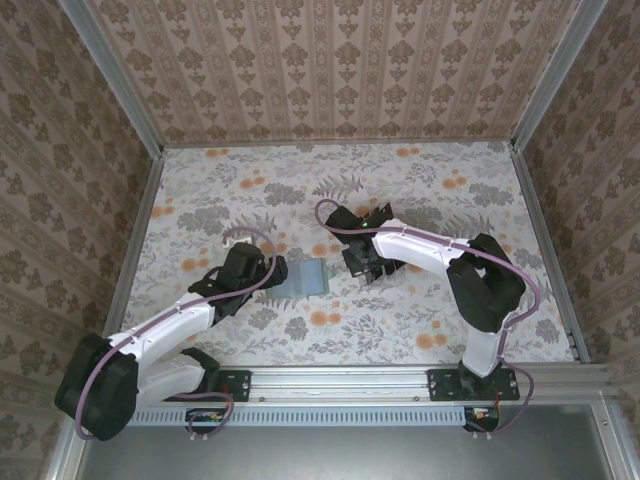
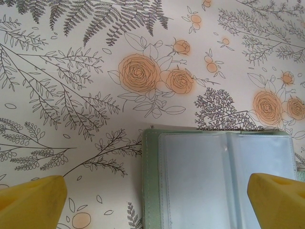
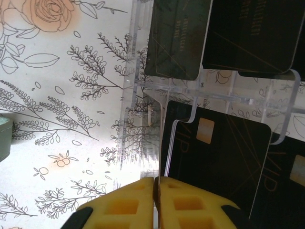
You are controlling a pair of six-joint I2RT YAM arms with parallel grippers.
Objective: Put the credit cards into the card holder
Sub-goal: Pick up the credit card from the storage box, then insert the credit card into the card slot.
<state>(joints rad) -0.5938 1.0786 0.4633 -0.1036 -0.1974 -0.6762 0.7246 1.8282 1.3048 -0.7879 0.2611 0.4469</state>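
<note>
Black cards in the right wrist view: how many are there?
5 cards show, standing in the clear rack: far left card, far right card, near card, and two cut off at the right edge. Others may hide behind them.

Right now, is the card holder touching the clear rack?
Apart: the right wrist view shows patterned tabletop between the card holder and the clear rack.

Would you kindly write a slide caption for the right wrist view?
Right tool, shut, beside black cards standing in a clear rack.

Showing white links (image 1: pixel 165 325), black joints (image 1: pixel 485 285). Trailing mauve cables (image 1: pixel 243 231). Wearing yellow pads (image 2: pixel 33 200) on left claw (image 2: pixel 155 202) and right claw (image 3: pixel 156 202).
</note>
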